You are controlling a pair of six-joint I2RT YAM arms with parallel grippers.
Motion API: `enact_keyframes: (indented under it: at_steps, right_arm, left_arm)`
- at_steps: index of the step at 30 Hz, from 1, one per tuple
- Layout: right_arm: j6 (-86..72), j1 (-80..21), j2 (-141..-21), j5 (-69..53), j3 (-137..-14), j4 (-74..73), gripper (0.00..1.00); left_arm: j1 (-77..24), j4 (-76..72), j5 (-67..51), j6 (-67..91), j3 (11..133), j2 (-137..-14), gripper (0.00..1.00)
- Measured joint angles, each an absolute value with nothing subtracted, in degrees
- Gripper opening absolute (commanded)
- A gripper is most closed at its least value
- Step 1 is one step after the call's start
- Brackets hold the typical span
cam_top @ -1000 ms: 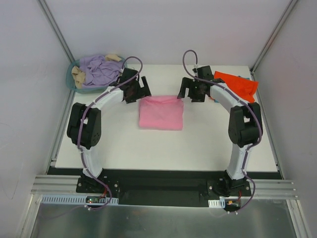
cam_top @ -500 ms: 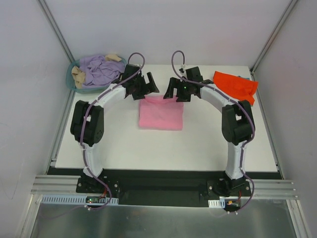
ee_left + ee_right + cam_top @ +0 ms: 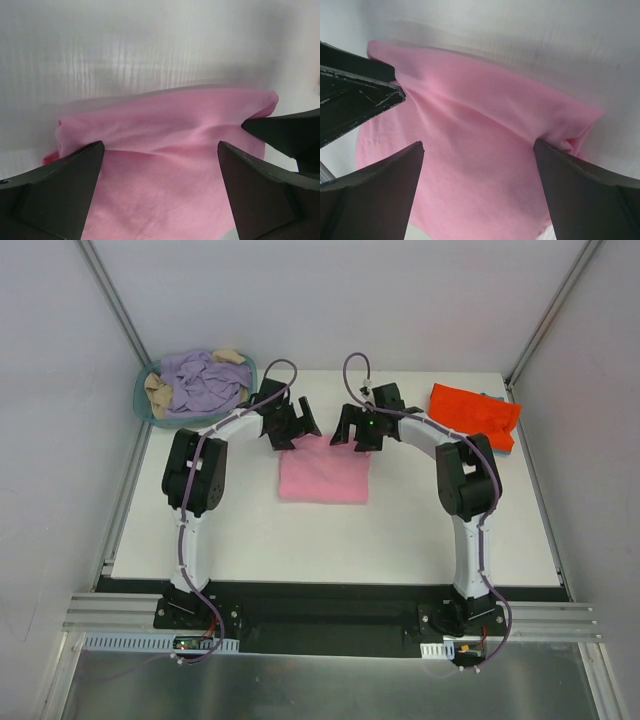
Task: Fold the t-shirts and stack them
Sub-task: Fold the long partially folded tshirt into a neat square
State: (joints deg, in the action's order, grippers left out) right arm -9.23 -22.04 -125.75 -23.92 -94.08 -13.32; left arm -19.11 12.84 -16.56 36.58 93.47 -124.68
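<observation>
Both arms have swung inward. The left pincer (image 3: 297, 430) and right pincer (image 3: 352, 437), each with fingers apart, now sit at the far edge of the folded pink t-shirt (image 3: 324, 478) mid-bench (image 3: 250, 540). They look ready to grip it, perhaps to stack it on the orange-red t-shirt (image 3: 475, 410) far right.

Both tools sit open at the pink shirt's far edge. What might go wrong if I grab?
The left tool and right tool stand close together and might collide. The folded light pink cotton t-shirt has a bunched, layered far edge; pinching only the top layer may undo the fold.
</observation>
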Motion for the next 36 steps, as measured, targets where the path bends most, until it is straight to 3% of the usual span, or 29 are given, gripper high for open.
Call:
enact_keyframes:
  at_steps: [7, 13, 19, 25, 29, 36]
  right_arm:
    - [-8.67, -24.10, -114.65, -24.01, -78.11, -10.00, 0.97]
    - [-4.29, -29.82, -99.79, -12.34, -71.61, -19.51, 0.97]
    - [-4.05, -35.97, -76.20, 6.39, -70.13, -23.49, 0.97]
    - [-10.79, -35.03, -50.87, 19.59, -60.27, -24.18, 0.97]
    - [-10.26, -34.41, -51.09, 19.57, -54.94, -26.52, 0.97]
    - [-10.00, -34.41, -64.88, 12.27, -50.26, -29.91, 0.98]
  left_arm:
    - [-22.06, 12.25, -15.77, 37.04, 78.11, -113.43, 0.99]
    - [-27.49, 16.75, -10.33, 37.06, 64.95, -97.08, 0.99]
    - [-27.31, 18.06, -5.34, 37.12, 60.47, -72.88, 0.99]
    - [-27.31, 18.65, -1.28, 38.26, 50.81, -51.44, 0.99]
    - [-27.31, 21.87, 0.19, 39.66, 42.46, -42.28, 0.99]
    - [-27.31, 26.89, -0.01, 43.16, 31.11, -34.70, 0.99]
